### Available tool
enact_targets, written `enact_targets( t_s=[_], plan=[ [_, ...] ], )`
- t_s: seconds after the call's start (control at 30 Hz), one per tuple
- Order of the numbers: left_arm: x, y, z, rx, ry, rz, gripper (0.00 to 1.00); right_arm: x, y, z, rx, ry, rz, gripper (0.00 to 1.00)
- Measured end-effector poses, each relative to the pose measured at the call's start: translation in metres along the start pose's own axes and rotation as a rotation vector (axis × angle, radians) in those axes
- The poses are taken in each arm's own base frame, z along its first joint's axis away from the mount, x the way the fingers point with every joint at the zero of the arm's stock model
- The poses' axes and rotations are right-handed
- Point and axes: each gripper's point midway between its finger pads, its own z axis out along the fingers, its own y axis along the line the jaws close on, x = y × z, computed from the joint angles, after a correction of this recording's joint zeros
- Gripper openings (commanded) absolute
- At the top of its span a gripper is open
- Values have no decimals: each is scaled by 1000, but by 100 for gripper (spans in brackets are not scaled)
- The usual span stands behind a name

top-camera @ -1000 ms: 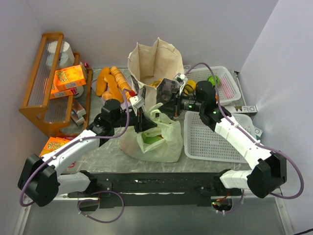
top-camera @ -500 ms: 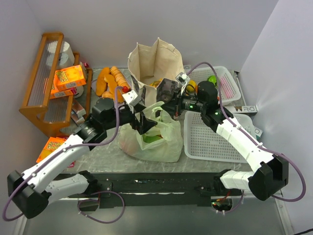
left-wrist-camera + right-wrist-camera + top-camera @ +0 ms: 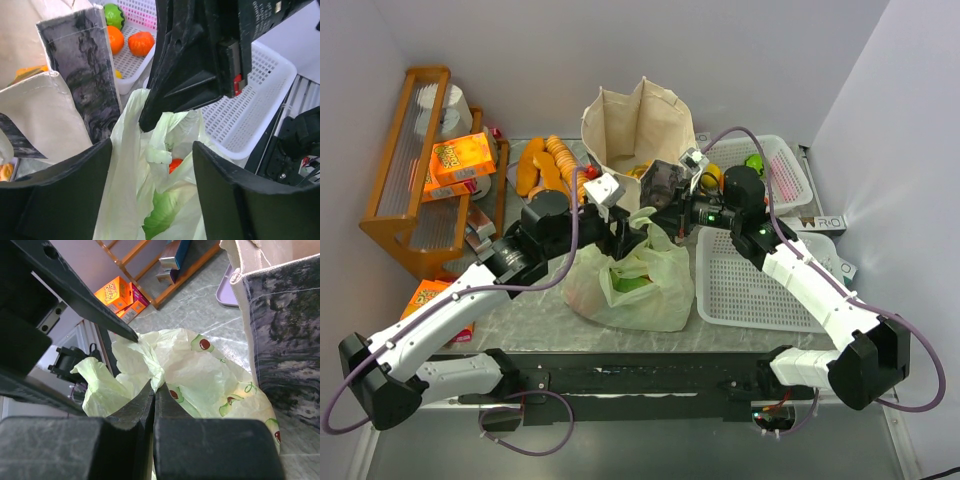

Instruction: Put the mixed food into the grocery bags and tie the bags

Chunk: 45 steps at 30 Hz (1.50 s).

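Observation:
The pale-green plastic bag (image 3: pixel 632 285) sits mid-table in front of the beige canvas tote (image 3: pixel 638 125). Inside the bag I see a green cabbage (image 3: pixel 162 215) and an orange-red piece (image 3: pixel 175 165). My right gripper (image 3: pixel 154 385) is shut on a bunched handle (image 3: pixel 159 371) of the bag and holds it up. My left gripper (image 3: pixel 150 190) is open, its fingers (image 3: pixel 60 190) straddling the bag's top just under the right gripper's tip. Green, orange and red fruit pieces (image 3: pixel 141 43) lie in the far white basket (image 3: pixel 775 170).
A second white mesh basket (image 3: pixel 755 290) stands right of the bag. Bread loaves (image 3: pixel 545 165) lie behind on the left. A wooden rack (image 3: pixel 410 170) with orange boxes (image 3: pixel 460 155) fills the left side, and another orange box (image 3: pixel 430 295) lies below it.
My left gripper has opened and risen a little over the bag's top, close under the right gripper. The right gripper has closed on the handle and stayed in place.

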Motion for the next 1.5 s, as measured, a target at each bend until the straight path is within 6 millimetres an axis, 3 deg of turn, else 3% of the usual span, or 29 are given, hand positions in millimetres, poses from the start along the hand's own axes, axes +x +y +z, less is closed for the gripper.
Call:
enact_targets(
  t_s=[0.07,0.27,0.33,0.47,0.73,0.87,1.0,1.27,1.5],
  plan=[
    [2,2,1,-7,7,0,61,0,-1,0,4,1,1,0],
    [3,8,1,-44,8,-1,25,1,-2,-2,19,4,-1,0],
    [2,11,1,-66,6,-4,21,1,-2,-3,24,2,-6,0],
    [6,20,-1,-117,8,-18,3,-1,-1,-6,36,-6,-17,0],
    [14,33,-5,-203,24,-56,1,-11,3,-23,104,-48,-42,0],
    [25,41,6,-241,83,-81,1,-22,17,-34,125,-93,-83,0],
    [38,46,11,-263,131,-113,1,-22,39,-32,106,-104,-127,0],
    [37,54,11,-297,121,-182,1,12,67,-2,68,-13,-156,0],
    [34,61,10,-311,104,-219,1,56,66,31,79,113,-140,0]
  ],
)
